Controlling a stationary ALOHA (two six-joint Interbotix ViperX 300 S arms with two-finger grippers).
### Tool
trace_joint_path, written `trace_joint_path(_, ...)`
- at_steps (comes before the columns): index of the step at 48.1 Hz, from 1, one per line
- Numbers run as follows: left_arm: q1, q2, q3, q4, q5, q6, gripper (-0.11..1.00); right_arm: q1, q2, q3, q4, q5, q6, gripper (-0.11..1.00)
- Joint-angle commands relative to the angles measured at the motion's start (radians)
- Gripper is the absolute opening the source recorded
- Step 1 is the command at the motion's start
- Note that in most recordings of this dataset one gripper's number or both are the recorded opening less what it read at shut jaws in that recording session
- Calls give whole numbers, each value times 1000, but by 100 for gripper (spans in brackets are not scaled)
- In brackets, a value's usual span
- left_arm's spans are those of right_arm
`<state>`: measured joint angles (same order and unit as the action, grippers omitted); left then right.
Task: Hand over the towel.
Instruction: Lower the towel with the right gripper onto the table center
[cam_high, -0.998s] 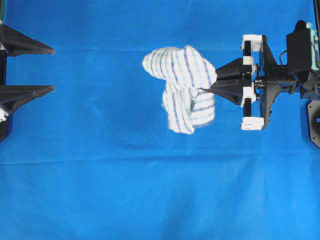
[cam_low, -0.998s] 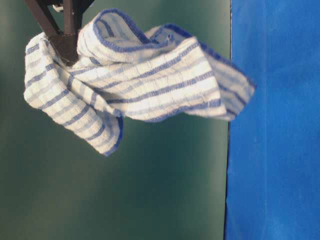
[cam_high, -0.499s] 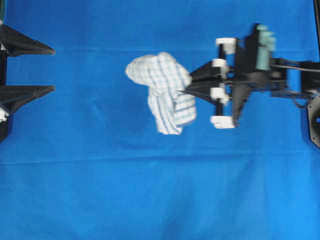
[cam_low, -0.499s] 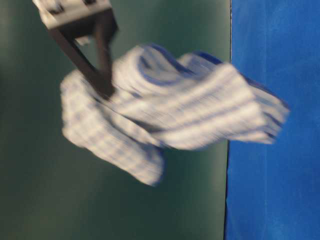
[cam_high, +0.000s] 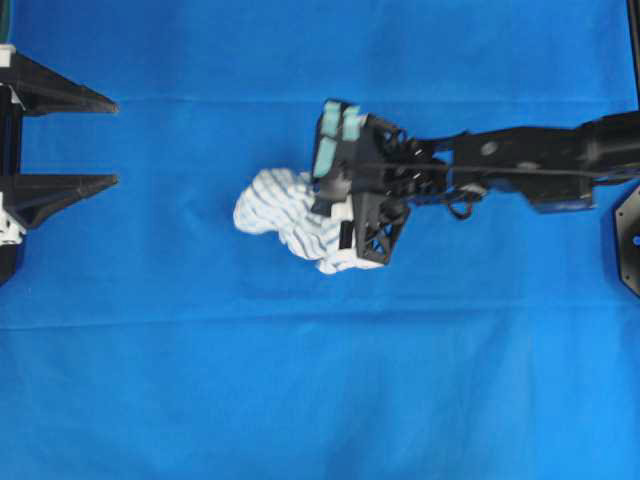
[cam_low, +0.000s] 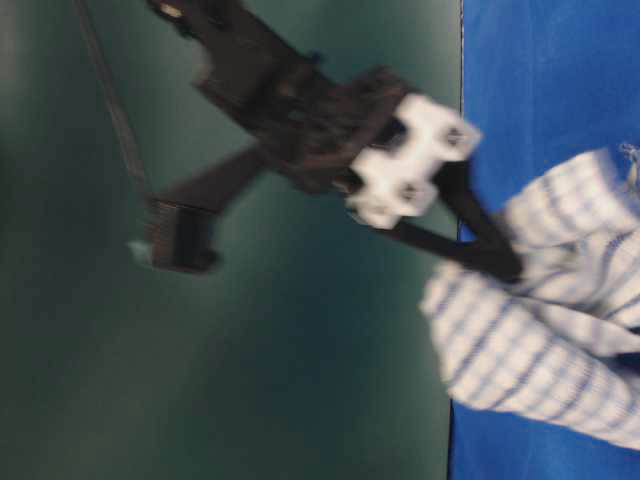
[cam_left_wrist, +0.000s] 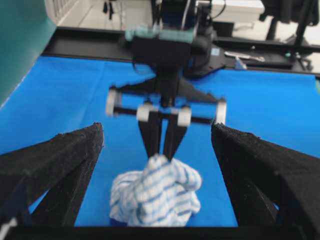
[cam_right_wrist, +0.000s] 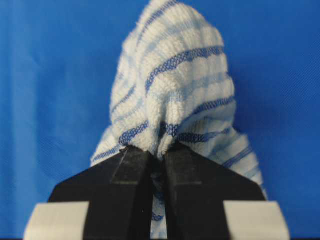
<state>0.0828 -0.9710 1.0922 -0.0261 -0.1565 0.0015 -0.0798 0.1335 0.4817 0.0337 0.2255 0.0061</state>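
Note:
The towel (cam_high: 280, 212), white with thin blue checked stripes, hangs bunched from my right gripper (cam_high: 322, 208), which is shut on its top fold. The pinch shows close up in the right wrist view, where the gripper (cam_right_wrist: 159, 152) holds the towel (cam_right_wrist: 175, 75). The right arm reaches across the middle, tilted down, with the towel low over the blue cloth (cam_high: 300, 380). I cannot tell if they touch. My left gripper (cam_high: 115, 140) is open and empty at the left edge, well short of the towel. In the left wrist view the towel (cam_left_wrist: 157, 197) hangs ahead between its fingers (cam_left_wrist: 60, 160).
The large plain blue cloth covers the whole table. The right arm's links (cam_high: 530, 160) stretch in from the right edge. A dark green wall (cam_low: 200, 380) shows in the table-level view. No other objects lie on the cloth.
The right arm has reached left and pitched downward, carrying the towel lower and closer to the left gripper. The left gripper has not moved and stays open.

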Motion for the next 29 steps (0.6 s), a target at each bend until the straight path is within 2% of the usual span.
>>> trace_joint_path(1, 0, 14, -11, -2, -17, -2, 92, 0, -11, -11, -3, -3, 6, 4)
trace_joint_path(29, 0, 18, -9, -2, -23, -2, 92, 0, -17, -9, -2, 0, 15, 5)
